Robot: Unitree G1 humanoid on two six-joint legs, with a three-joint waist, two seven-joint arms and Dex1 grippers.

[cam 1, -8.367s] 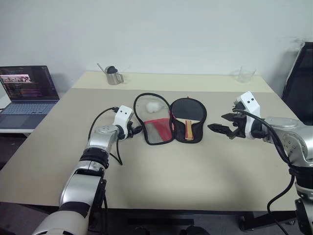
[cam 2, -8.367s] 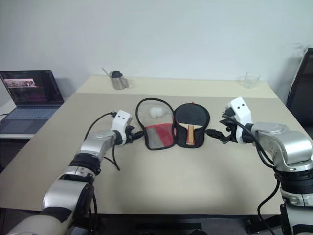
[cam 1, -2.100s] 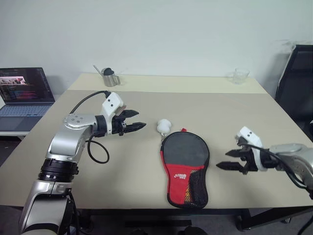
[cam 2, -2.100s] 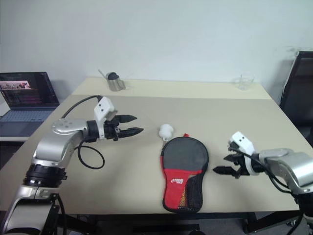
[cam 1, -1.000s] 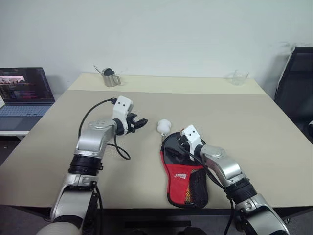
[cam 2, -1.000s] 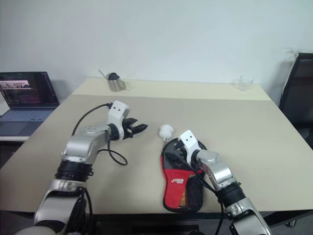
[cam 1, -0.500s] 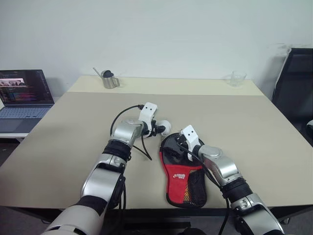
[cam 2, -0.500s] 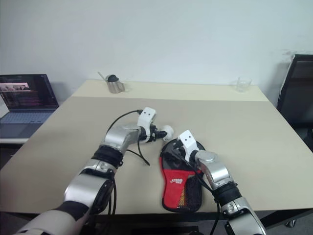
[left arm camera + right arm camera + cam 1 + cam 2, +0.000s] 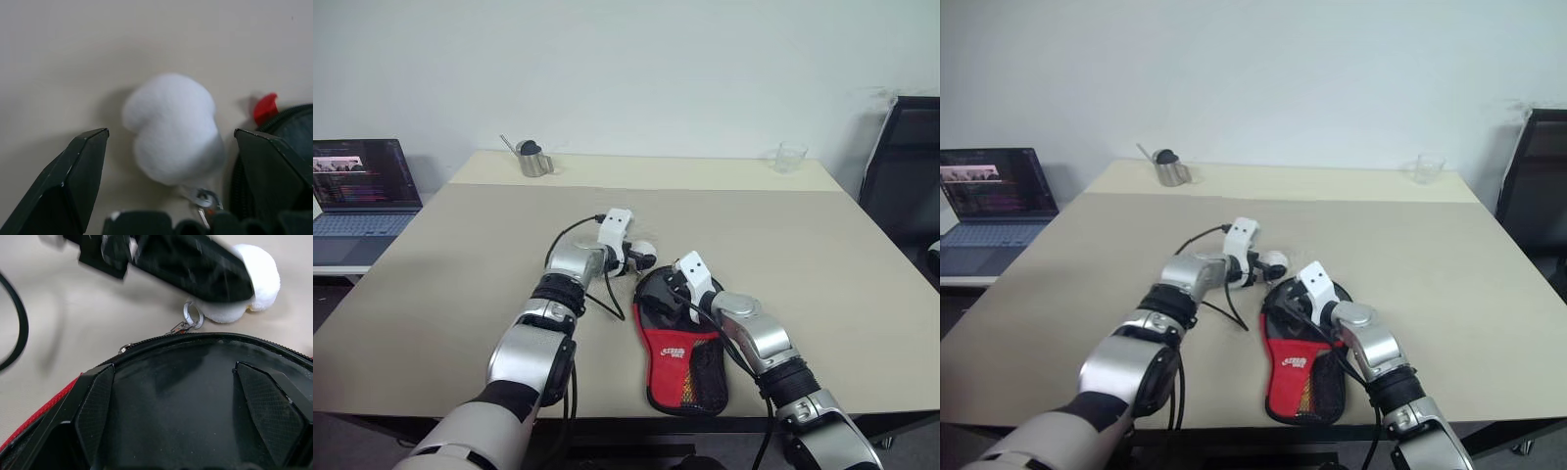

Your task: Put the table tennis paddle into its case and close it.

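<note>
Since a second ago the left gripper (image 9: 168,147) has edged a little further to the right and now stands wide open around the white pompom (image 9: 171,127), one finger on each side, not touching it. The right gripper (image 9: 176,391) has stayed over the round end of the case (image 9: 683,338), its fingers spread wide and holding nothing. The case lies closed near the counter's front edge; the paddle can be partly seen through the mesh.
</note>
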